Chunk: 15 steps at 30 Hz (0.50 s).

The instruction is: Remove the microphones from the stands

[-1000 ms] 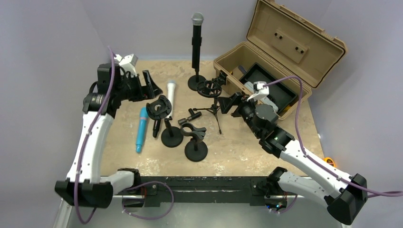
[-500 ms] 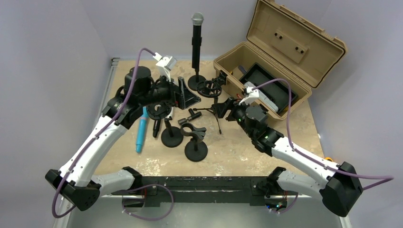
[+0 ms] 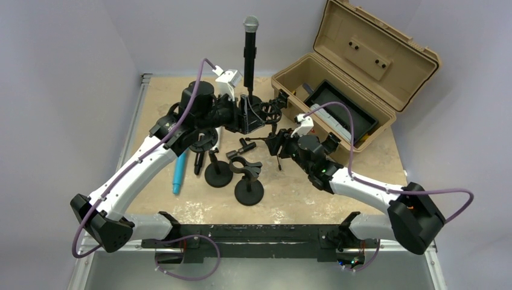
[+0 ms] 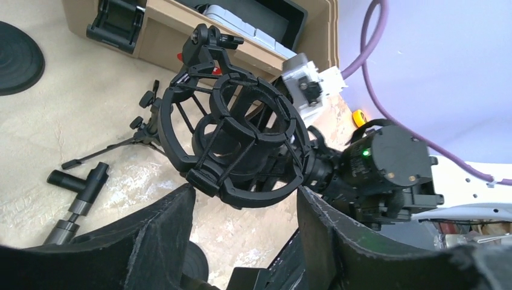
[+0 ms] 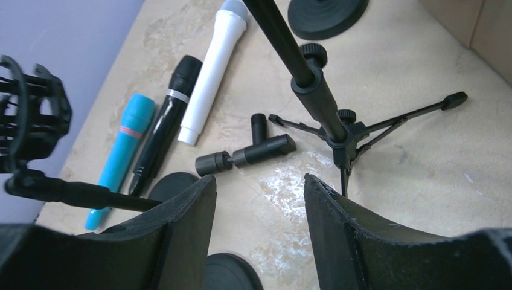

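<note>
Left wrist: left gripper (image 4: 244, 192) jaws apart, shock mount (image 4: 235, 139) just beyond the tips. Right gripper (image 5: 259, 180) apart, empty, facing tripod stand (image 5: 338, 130).

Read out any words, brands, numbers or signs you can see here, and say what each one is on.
No text can be read in any view.
The tan case, the upright microphone, the white microphone and the shock mount show no legible lettering.

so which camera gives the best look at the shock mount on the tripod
Left wrist: the shock mount fills the frame, rings and cords clear. Top external shows it small beside the left gripper. Right wrist shows only the tripod pole below it.
</note>
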Tool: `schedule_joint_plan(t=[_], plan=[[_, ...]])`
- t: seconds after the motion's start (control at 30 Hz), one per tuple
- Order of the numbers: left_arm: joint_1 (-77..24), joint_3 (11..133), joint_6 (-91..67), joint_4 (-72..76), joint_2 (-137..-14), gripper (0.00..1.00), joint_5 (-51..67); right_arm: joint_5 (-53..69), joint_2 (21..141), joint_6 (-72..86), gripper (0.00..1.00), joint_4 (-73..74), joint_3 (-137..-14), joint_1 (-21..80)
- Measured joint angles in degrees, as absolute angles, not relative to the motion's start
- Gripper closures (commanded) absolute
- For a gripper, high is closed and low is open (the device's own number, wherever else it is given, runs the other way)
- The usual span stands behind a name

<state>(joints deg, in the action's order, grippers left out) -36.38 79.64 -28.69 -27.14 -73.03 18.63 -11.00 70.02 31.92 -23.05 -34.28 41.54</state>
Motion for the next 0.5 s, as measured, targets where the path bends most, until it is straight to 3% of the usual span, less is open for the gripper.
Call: schedule_joint_plan(t=[0.23,0.5], plan=[[-38.8,79.5,-31.5,-26.4,-73.0,0.43,17.0,-13.6,76.9,33.3,0.47,-24.9,-33.3,41.5],[-40.9,75.2,-32.3,-27.6,-67.1,0.21,14.1,-11.2,80.5,34.9,0.62,-24.9,-33.3,41.9]])
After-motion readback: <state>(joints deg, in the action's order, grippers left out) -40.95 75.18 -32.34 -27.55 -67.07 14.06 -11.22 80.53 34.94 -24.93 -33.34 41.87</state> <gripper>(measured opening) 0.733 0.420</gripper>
